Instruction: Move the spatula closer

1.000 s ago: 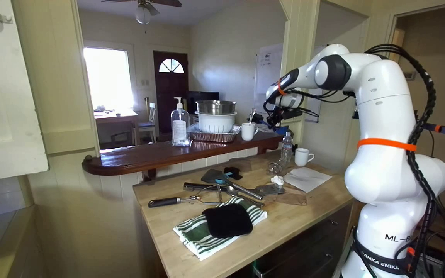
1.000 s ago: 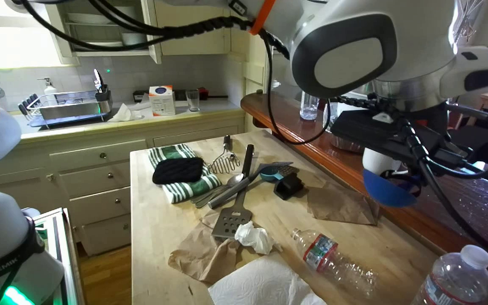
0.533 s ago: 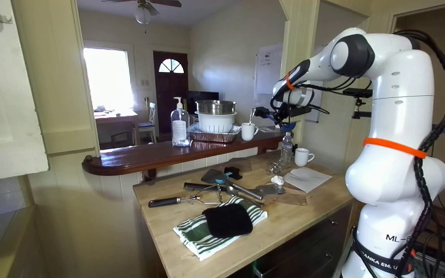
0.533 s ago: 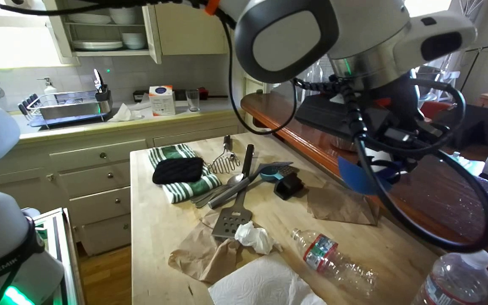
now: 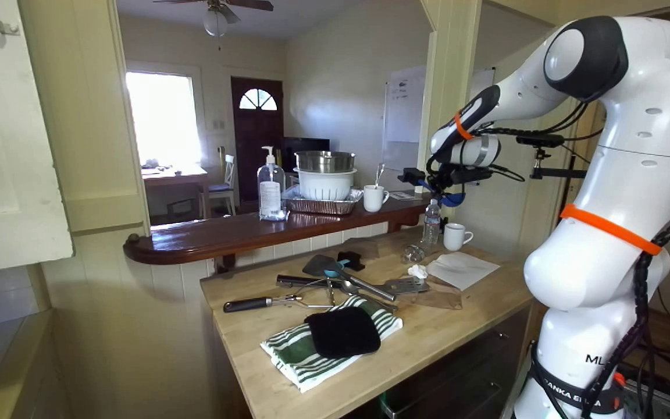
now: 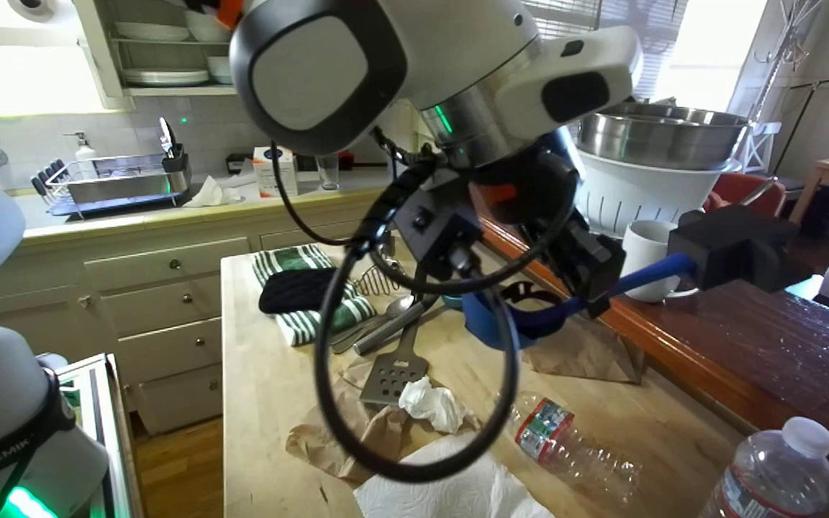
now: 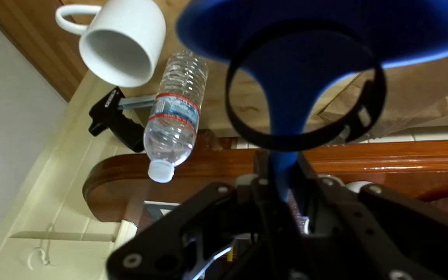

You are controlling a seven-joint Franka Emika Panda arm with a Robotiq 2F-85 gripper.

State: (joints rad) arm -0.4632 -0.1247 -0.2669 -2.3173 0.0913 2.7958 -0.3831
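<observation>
Gripping a blue tool [image 7: 290, 83] by its slim handle, the jaws hang above the table [image 6: 260, 424]; drawn together, one on either side of the handle in the wrist view. Kind of tool: cannot tell. Its head widens out ahead of the jaws, a black ring [image 7: 263, 138] showing against it; around the tool or only in front, cannot tell. In an exterior view the handle extends past the jaws to a black block [image 6: 735, 244].

Slotted spatula [image 6: 401, 361] lies flat on the table, lower than the jaws and well apart from them. A grey-handled utensil [image 6: 389, 333] crosses over its shaft. Blade overlaps brown paper [image 6: 314, 437], crumpled tissue [image 6: 431, 405] right at its corner. Striped towel [image 5: 295, 350] close by, black pad [image 5: 344, 331] on top. Water bottle [image 7: 175, 112] and white mug [image 7: 138, 25] stand upright on the table, near each other, apart from the blue head.
</observation>
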